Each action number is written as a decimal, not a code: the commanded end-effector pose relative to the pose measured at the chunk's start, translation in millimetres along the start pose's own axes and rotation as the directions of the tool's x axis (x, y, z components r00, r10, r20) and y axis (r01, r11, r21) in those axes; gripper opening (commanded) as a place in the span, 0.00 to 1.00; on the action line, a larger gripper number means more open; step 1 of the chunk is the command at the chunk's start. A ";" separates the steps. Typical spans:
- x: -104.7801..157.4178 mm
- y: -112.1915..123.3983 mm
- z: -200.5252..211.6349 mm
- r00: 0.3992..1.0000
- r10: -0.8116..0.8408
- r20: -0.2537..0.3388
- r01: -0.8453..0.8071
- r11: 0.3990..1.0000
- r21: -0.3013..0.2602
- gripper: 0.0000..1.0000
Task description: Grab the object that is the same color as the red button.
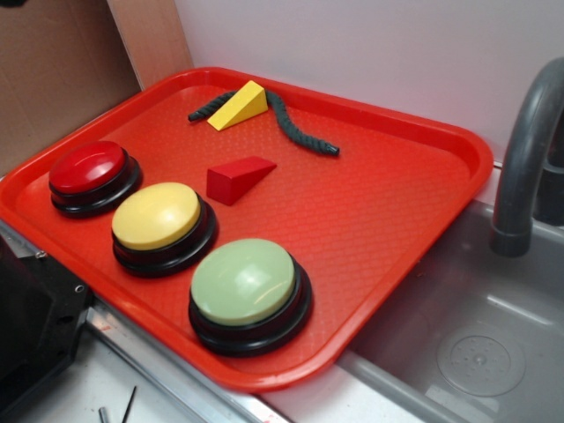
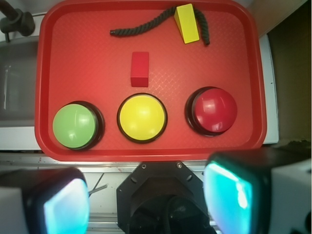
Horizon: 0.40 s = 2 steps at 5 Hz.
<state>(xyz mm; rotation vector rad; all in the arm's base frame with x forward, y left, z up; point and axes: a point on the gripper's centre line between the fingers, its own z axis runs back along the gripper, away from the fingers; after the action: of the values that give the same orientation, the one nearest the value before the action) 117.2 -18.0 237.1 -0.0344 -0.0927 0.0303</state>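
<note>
Red wedge block (image 2: 139, 68) is lying flat near the middle of the red tray (image 2: 78, 58), and I am looking straight down on it from my wrist camera — nothing is touching it.

Going left to right in that view: the gray faucet (image 2: 14, 22) is poking in past the tray's far left corner, over the sink (image 1: 458, 352). Along the tray's near edge the green button (image 2: 75, 126) is sitting closest to the left corner, the yellow button (image 2: 142, 118) is sitting at the middle, and the red button (image 2: 212, 110) is sitting toward the right corner; all three are standing upright on black bases, apart from one another. The red wedge block is resting just behind the yellow button, a little toward the green one, not touching either. Along the far edge a dark rope (image 2: 141, 25) is curving across, and the yellow wedge (image 2: 187, 23) is lying against it toward the far right corner.

My gripper (image 2: 146, 202) is hanging off the tray's near edge, well apart from the block — its fingers (image 2: 229, 195) are showing wide at the bottom of the wrist view with nothing between them.
</note>
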 end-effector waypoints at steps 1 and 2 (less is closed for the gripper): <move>0.0 0.0 0.0 1.000 0.000 0.000 0.000 1.000 0.000 1.00; 11.2 -5.1 -10.7 0.999 0.044 0.022 -0.044 0.999 0.025 1.00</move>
<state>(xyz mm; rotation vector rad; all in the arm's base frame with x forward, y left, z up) 128.0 -22.6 222.9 -0.0093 -0.0987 0.0834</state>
